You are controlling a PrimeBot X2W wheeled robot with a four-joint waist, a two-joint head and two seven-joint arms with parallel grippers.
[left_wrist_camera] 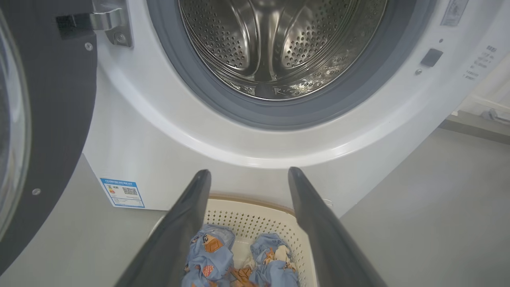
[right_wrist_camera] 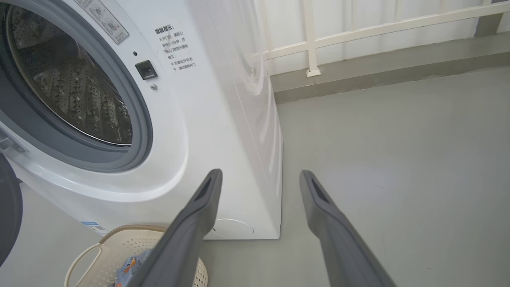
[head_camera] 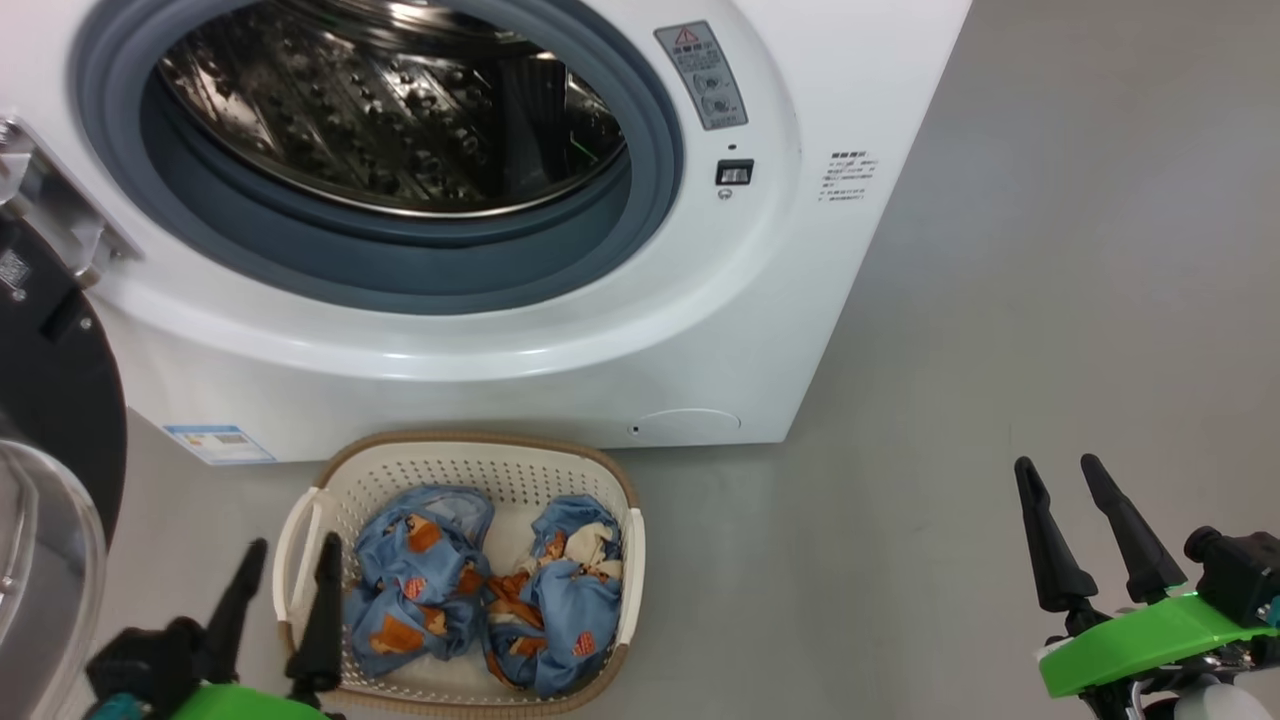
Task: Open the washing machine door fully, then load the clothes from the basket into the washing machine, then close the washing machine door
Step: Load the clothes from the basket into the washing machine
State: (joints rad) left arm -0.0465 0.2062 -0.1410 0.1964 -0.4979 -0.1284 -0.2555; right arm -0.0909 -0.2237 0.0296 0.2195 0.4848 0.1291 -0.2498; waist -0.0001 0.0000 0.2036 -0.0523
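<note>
The door point(head_camera: 60, 400) stands swung wide at the left of the washing machine point(head_camera: 480, 385), leaving the drum point(head_camera: 400, 110) mouth free, so loading looks like the current step. The basket point(head_camera: 480, 462) sits on the floor point(head_camera: 950, 380) just in front, below the opening, its clothes point(head_camera: 470, 590) bunched inside for a short lift. The left hand point(head_camera: 294, 545) hovers over the basket's near left edge, fingers apart and empty, placed to reach in; the right hand point(head_camera: 1056, 463) waits well off to the right, also spread and empty
</note>
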